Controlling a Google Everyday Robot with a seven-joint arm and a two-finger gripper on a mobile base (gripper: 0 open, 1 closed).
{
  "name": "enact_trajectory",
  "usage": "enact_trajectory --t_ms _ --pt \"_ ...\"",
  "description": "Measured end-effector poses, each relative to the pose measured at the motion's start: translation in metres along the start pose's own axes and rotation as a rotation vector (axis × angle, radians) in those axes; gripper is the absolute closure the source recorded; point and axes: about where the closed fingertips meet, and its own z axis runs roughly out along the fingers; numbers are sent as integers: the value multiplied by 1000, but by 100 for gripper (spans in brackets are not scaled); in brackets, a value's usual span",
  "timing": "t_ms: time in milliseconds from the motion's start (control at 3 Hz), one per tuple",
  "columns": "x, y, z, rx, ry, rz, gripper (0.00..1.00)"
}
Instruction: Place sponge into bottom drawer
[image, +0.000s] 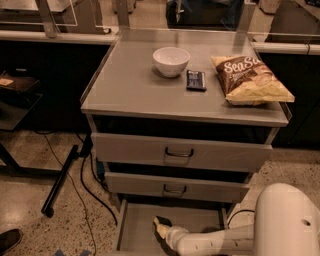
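Note:
The bottom drawer (135, 230) is pulled open at the foot of the grey cabinet, its flat grey floor showing. My gripper (162, 227) reaches into it from the lower right on a white arm. The sponge (161, 224), yellow with a dark top, sits at the gripper's tip, low over the drawer floor. I cannot make out whether it rests on the floor or is held just above it.
Two handled drawers (179, 152) are closed above. On the cabinet top stand a white bowl (171, 60), a small dark packet (196, 80) and a yellow-brown chip bag (252, 79). A black pole and cables (62, 177) lie on the floor to the left.

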Motion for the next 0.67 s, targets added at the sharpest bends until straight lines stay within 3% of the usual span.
enact_trajectory --t_ms 667 --pt "14 -7 17 19 36 -17 100"
